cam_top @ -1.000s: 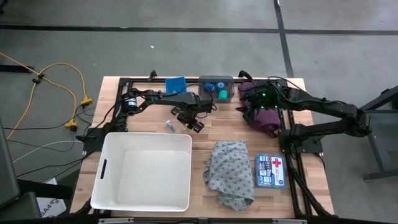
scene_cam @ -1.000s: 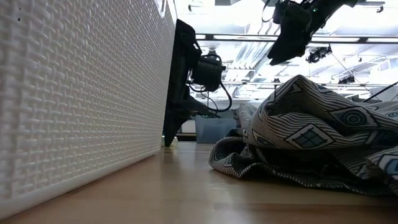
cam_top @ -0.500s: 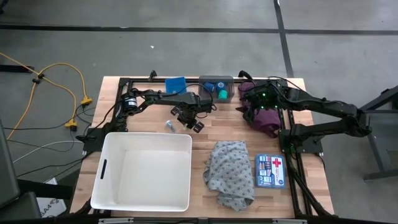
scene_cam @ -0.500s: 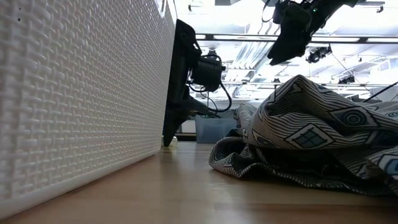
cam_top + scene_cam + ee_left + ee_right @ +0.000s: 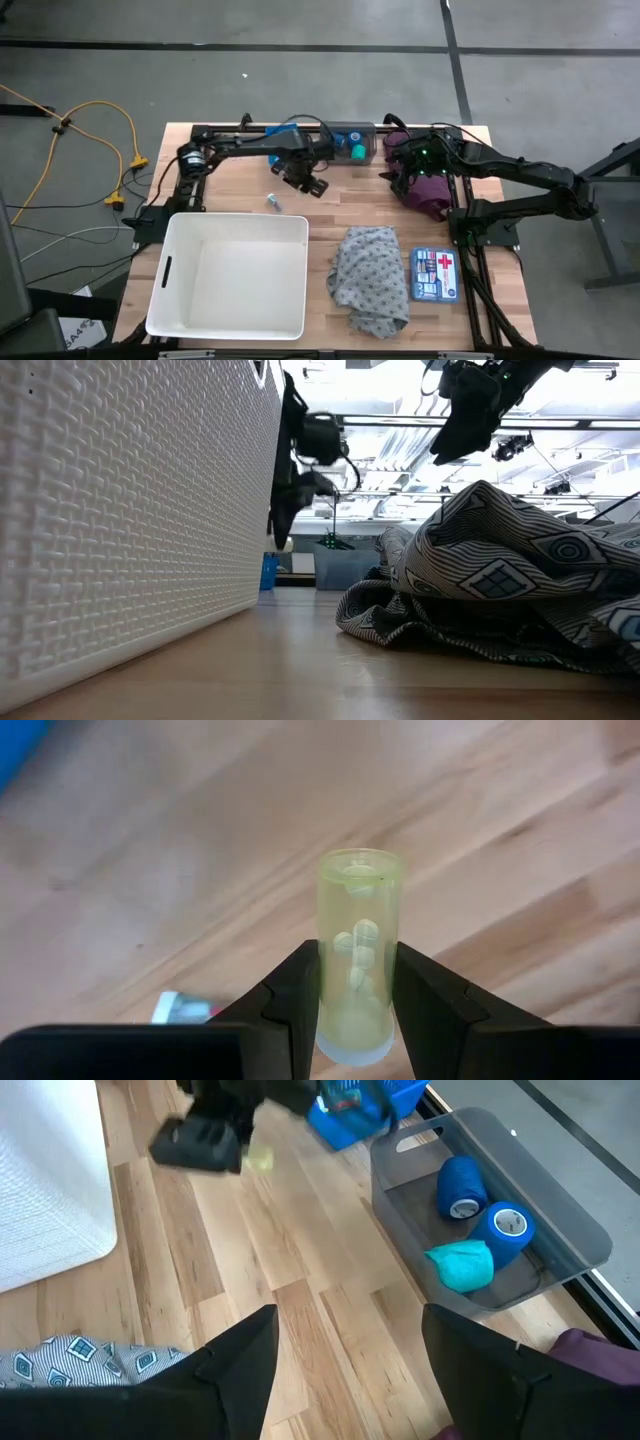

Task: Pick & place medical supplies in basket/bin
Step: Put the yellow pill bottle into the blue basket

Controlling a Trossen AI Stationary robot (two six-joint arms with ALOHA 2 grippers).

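Left wrist view: a yellow vial (image 5: 358, 955) is clamped upright between the left gripper (image 5: 356, 982) fingers above the bench (image 5: 180, 870); it should be carried level to the blue basket, at the back edge of the table in the high view, while the right gripper (image 5: 348, 1348) waits, fingers apart.

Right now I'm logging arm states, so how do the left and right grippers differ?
The left gripper is shut on a yellow vial of pills; the right gripper is open and holds nothing. The left hangs near the blue bin; the right is over the maroon cloth. Both are raised above the table.
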